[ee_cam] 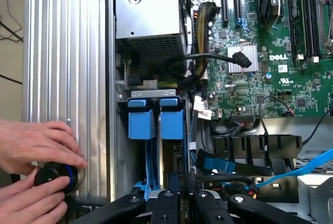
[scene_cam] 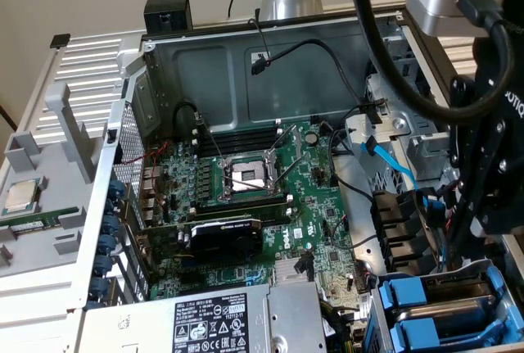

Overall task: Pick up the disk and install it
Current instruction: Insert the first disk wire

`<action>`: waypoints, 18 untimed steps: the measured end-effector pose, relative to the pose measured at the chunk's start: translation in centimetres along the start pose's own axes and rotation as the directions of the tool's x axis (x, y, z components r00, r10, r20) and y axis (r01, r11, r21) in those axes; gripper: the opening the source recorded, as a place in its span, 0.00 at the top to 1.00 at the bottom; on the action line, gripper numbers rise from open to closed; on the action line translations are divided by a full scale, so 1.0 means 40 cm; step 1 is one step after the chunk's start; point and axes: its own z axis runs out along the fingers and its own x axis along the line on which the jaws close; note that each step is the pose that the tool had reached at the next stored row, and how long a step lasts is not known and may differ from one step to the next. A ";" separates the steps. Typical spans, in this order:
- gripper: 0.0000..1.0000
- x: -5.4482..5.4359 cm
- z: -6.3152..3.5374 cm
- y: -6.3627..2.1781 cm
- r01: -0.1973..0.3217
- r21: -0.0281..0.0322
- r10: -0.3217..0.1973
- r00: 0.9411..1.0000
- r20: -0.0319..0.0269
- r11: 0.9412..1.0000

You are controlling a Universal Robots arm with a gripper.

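Claw [ee_cam: 182, 182]: black link arms folded in, tips pressed close together right at the near edge of the disk [ee_cam: 171, 122]. Can't tell if I'm actually biting on it or only touching.

The disk is slotted in the drive bay, in line with my claw. Its blue plastic frame has a square blue tab at the end toward the perforated grey metal power box [ee_cam: 148, 21]. A second blue-framed drive [ee_cam: 140, 124] sits just beside it with its tab level, on the side away from the green circuit board [ee_cam: 270, 78]. A flat blue cable [ee_cam: 296, 169] runs near the bay.

Beside the bay is a ribbed grey metal panel [ee_cam: 67, 52]. A person's hand [ee_cam: 39, 141] and second hand [ee_cam: 23, 203] grip a round black knob [ee_cam: 54, 177] against it.

A square silver-topped chip [scene_cam: 20, 196] lies outside the case at the exterior view's left, well apart from the bay.
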 end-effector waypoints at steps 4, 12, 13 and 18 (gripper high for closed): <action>0.84 0.001 0.001 0.000 -0.028 -0.005 0.028 1.000 0.002 1.000; 0.84 0.003 0.013 -0.005 -0.036 -0.029 0.036 0.999 0.000 0.999; 0.84 0.004 0.013 -0.007 -0.037 -0.030 0.037 0.999 0.000 0.999; 0.84 0.010 0.014 -0.012 -0.040 -0.030 0.040 0.999 -0.001 0.999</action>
